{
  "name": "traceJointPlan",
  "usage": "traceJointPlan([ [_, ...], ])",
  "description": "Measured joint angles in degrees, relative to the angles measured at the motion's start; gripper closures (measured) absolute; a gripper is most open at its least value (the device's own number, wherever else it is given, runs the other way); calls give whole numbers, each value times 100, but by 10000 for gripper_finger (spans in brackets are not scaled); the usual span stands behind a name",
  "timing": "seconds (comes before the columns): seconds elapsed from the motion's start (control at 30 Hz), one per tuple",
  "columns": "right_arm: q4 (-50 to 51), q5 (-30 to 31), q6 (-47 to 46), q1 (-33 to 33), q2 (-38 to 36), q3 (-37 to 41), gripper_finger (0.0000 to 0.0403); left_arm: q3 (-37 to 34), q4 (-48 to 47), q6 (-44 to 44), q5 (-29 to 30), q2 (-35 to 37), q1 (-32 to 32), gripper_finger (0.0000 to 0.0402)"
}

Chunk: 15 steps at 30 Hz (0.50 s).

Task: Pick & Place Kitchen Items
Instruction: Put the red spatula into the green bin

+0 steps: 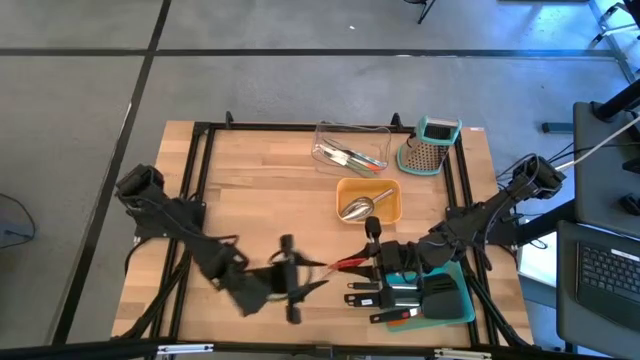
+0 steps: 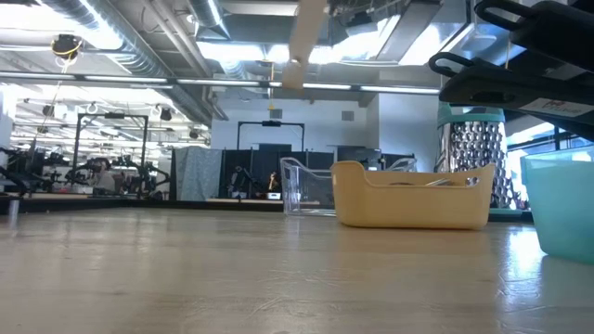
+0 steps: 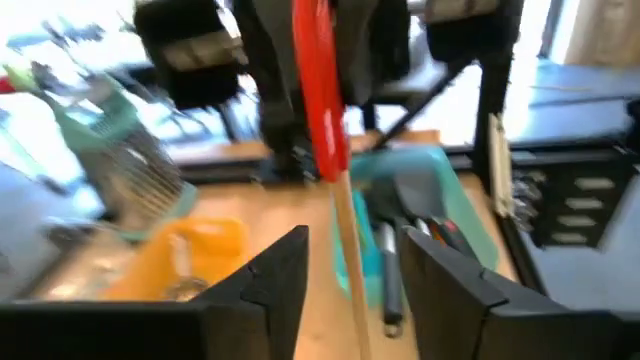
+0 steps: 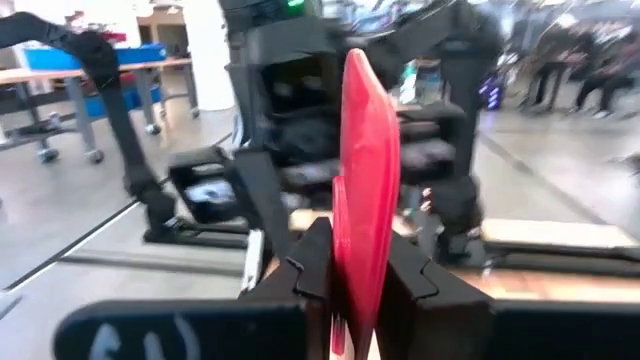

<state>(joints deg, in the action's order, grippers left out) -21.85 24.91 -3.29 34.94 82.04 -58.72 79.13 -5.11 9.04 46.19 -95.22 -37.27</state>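
Note:
A red spatula (image 1: 348, 264) with a pale wooden handle (image 3: 347, 250) hangs in the air above the table's near middle, between my two grippers. My right gripper (image 4: 352, 275) comes in from the right and is shut on the spatula's red head. My left gripper (image 3: 355, 285), coming from the left, is open. Its fingers stand on either side of the handle with a gap on each side. In the low view only the handle (image 2: 306, 42) shows, high up. My right gripper pinches the flat faces of the spatula's red head (image 4: 366, 225) between its two fingers. The fingers lie about level and come from the table's right side. The spatula is lifted clear of the table, its handle pointing toward my left gripper.
A teal tray (image 1: 468, 300) at the near right holds black spatulas, their handles sticking out over its left rim. An orange tray (image 1: 392, 208) holds a steel scoop (image 1: 357, 208). At the far edge stand a clear tray (image 1: 350, 140) and a steel grater (image 1: 430, 150).

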Motion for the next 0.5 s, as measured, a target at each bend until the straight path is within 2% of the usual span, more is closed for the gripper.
traceJointPlan([
  [0.13,-400,401,451,2,0,0,367,0,272,-639,1119,182,-702,230],
  [0.23,-946,748,976,2,0,0,367,2,943,-1309,1522,198,-1175,225],
  [0.37,-2046,939,1880,-15,-2,0,367,2,1503,-1889,1432,143,-1437,229],
  [0.5,-3356,896,2843,6,-13,0,367,2,1604,-1863,984,50,-1302,237],
])
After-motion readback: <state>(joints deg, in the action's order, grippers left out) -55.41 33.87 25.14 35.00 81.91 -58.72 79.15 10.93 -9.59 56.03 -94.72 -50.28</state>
